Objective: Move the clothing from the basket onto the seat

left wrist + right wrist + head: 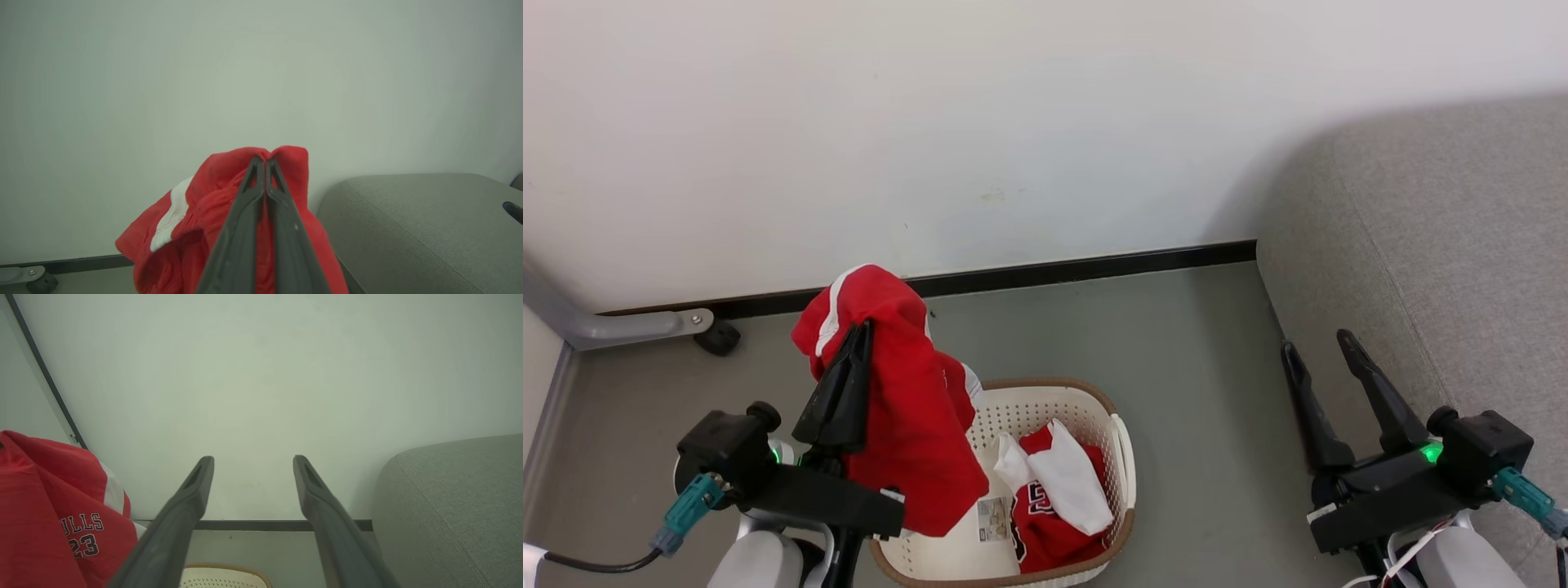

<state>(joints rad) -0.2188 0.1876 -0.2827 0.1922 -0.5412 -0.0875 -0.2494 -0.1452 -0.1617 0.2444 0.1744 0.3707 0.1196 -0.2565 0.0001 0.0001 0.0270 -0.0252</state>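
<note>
Clothing (915, 441): soft red, draped | basket (1021, 418): perforated cream plastic | seat (1462, 245): grey weave

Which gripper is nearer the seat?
Right. The right gripper hangs open at the edge of the seat; the left gripper, shut on red clothing, is up by the basket's left side.
</note>
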